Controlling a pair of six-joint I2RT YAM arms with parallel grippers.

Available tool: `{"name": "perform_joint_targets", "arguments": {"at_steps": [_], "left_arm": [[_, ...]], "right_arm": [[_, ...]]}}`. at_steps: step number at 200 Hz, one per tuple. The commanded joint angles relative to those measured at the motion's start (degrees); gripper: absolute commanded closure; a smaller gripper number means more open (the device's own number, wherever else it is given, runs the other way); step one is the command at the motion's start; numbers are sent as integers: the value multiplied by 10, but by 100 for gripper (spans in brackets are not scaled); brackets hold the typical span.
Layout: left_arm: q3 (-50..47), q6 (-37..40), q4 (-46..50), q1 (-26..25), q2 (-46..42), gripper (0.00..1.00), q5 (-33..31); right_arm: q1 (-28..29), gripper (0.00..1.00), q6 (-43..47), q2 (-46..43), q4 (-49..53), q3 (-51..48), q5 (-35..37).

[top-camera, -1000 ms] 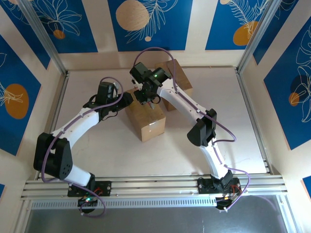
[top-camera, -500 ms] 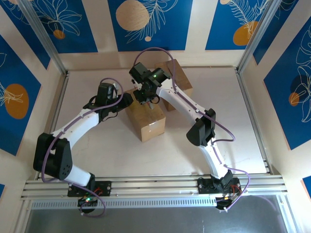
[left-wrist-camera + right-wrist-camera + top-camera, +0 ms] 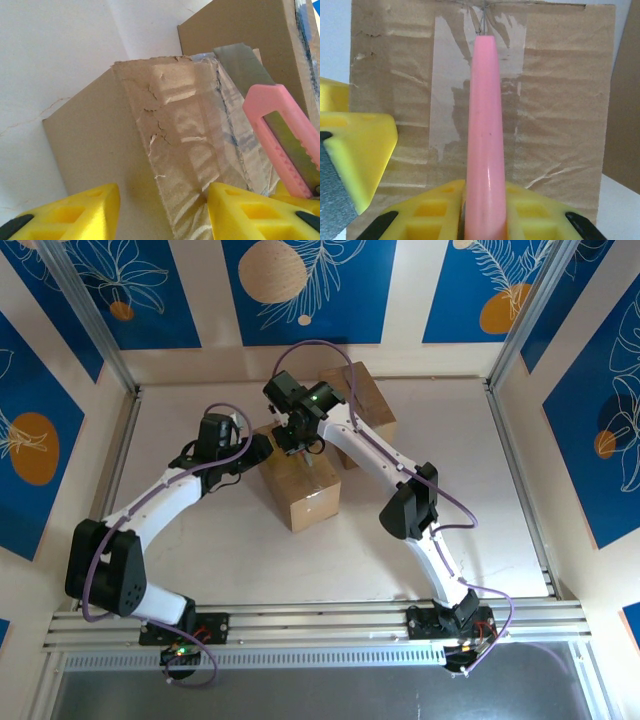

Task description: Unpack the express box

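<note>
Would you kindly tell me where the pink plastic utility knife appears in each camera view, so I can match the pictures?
Right wrist: the pink plastic utility knife runs up the centre from the bottom edge.
Left wrist: at the right edge, steel blade slanting up-left.
Top external: in the right tool, too small to make out.
Shared landmark: the taped brown cardboard box under the blade.

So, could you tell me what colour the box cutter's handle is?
Pink; the box cutter's handle shows best in the right wrist view.
</note>
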State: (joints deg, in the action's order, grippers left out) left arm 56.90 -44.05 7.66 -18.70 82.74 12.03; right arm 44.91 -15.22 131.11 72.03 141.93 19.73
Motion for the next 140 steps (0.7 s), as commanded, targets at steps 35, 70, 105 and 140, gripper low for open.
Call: {"name": "perform_joint_targets", "arguments": {"at_steps": [35, 70, 105, 140], "left_arm": [[-8, 1, -11, 8, -17, 52, 9], [-15, -3, -17, 7, -14, 53, 8], [-24, -9, -21, 7, -12, 53, 4], [-32, -14, -26, 8, -9, 54, 2]], "right_arm": [[4, 100, -15, 18, 18, 19, 0], [7, 100, -21, 19, 36, 14, 9], [14, 100, -27, 19, 51, 12, 10], [19, 100, -37, 17, 68, 10, 15]]}}
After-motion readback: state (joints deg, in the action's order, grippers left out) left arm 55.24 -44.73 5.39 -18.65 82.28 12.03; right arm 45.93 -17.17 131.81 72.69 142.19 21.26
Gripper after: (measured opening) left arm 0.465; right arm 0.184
